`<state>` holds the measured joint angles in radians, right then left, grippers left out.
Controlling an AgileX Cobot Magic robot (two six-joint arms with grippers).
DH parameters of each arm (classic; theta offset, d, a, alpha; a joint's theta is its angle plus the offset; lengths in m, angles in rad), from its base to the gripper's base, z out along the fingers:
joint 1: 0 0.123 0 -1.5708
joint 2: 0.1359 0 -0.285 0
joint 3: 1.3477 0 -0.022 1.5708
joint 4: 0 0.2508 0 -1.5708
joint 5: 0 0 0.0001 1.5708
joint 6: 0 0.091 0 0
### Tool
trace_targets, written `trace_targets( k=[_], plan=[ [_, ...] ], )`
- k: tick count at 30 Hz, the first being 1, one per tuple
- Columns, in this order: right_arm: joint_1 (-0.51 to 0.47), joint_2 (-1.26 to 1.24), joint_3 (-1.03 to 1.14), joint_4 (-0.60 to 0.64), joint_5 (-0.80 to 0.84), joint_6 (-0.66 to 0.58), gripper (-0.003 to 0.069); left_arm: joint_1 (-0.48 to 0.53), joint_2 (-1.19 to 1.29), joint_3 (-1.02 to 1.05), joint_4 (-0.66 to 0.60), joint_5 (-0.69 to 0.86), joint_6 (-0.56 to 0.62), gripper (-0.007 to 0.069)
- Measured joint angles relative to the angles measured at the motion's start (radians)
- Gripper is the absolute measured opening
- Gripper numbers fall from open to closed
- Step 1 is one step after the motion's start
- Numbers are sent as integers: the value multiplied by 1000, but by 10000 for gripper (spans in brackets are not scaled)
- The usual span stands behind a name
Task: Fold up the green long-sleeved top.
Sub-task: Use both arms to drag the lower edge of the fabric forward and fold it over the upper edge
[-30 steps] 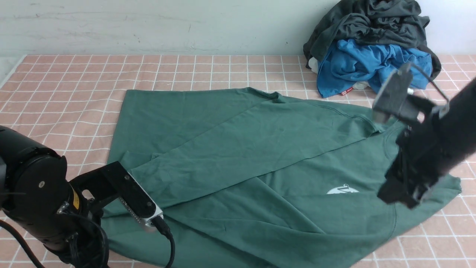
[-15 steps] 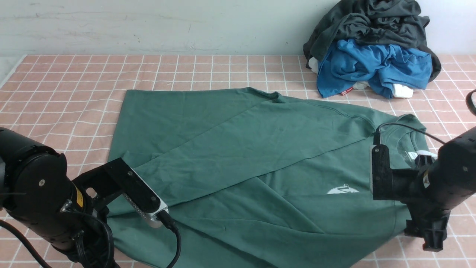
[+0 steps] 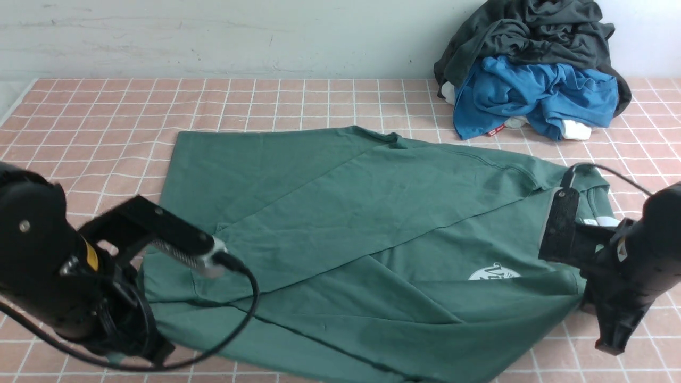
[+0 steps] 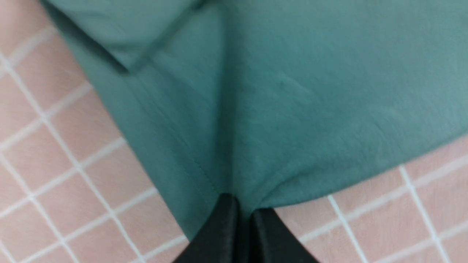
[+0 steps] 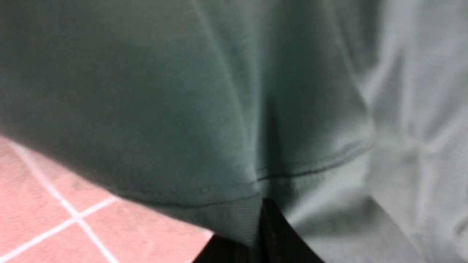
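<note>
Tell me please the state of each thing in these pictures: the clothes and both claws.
green long-sleeved top: spread flat, one sleeve folded across the body, logo showing.
left claw: shut on the top's edge.
right claw: shut on the top's edge.
blue garment: crumpled in a heap at the back.
dark grey garment: crumpled, draped over the blue one.

green long-sleeved top [image 3: 372, 202] — matt, soft cloth

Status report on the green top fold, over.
Left gripper shut on green top, near edge. Right gripper shut on it too. Clothes pile sits apart, back right.
</note>
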<state>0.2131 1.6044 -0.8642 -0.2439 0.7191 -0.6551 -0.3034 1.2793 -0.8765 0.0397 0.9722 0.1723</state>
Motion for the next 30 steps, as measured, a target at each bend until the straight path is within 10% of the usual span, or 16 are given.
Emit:
trace_targets(
  k=[20,30],
  plan=[
    [-63,499,-796,-37,-125,240,13,280,839,-1003,-25,-110,-81,18],
    [-83,648,-1039,12,7,446,360,284,1190,-1417,9,-15,-96,365]
  ],
)
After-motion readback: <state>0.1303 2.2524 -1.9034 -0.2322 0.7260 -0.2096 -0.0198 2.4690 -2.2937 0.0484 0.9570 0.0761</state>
